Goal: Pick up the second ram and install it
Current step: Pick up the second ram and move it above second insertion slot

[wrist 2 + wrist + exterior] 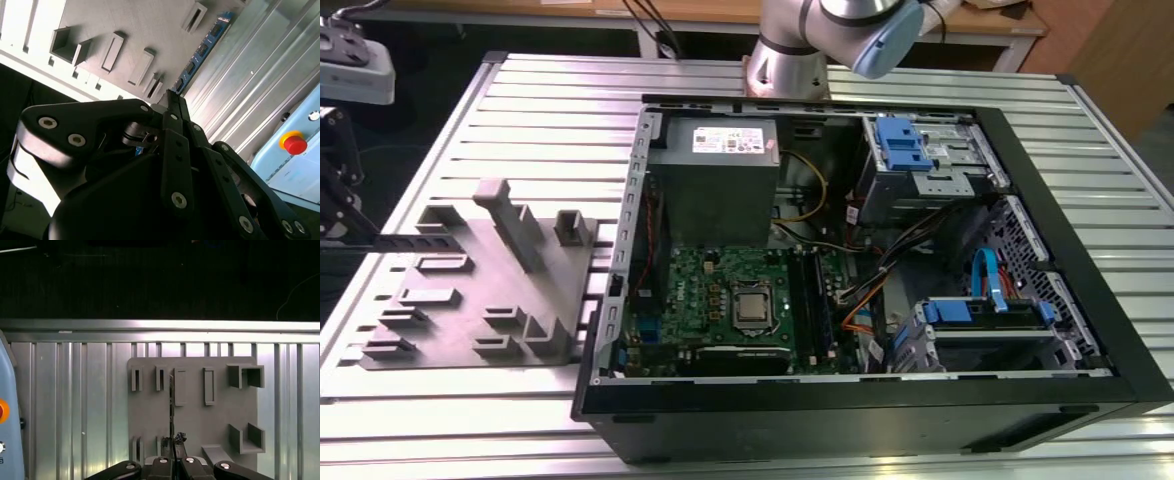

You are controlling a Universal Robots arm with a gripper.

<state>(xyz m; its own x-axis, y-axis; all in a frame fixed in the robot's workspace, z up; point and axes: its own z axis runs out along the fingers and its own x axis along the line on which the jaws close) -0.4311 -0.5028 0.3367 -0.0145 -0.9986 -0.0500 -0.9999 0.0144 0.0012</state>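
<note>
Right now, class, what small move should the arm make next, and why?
Probably lift straight away from the holder tray: the gripper is shut on the RAM module, whose free end points at the tray's slots, so clearance comes first.

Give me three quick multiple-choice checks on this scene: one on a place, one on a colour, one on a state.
1. The holder tray lies:
A) at the exterior view's left of the computer case
B) inside it
C) at its right

2. The second ram has a board that is:
A) green
B) blue
C) red

3. The gripper is:
A) wide open
B) shut on the second ram
C) shut on nothing

Answers:
1 A, the tray sits outside the case on that side.
2 B, blue shows in the second wrist view.
3 B, the fingers meet around the module's end.
</note>
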